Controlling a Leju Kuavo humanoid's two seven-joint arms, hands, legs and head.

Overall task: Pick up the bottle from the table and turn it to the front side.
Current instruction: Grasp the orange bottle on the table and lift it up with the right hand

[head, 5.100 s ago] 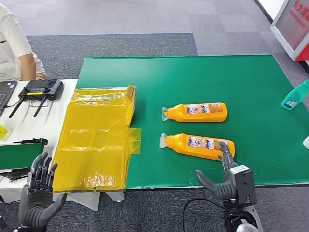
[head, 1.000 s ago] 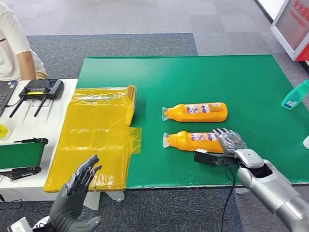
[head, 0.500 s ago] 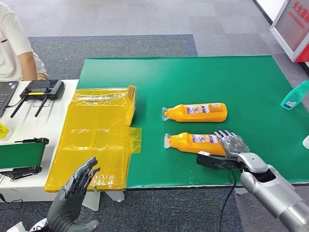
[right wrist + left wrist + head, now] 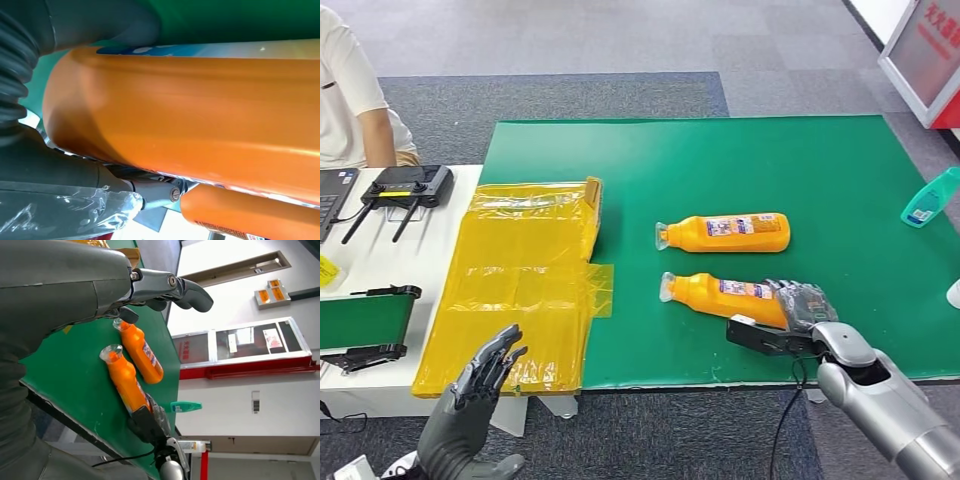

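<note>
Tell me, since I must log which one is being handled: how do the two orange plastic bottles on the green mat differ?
The near orange plastic bottle has the right hand wrapped around its base; the far orange plastic bottle lies untouched. The near one slants slightly, while the far one lies level across the green mat. Both lie on their sides, clear caps pointing the same way, labels up.

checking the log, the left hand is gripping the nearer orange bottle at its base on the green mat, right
Not quite: it is the right hand that grips the nearer orange bottle at its base on the green mat, as the head view shows. The left hand holds nothing.
</note>
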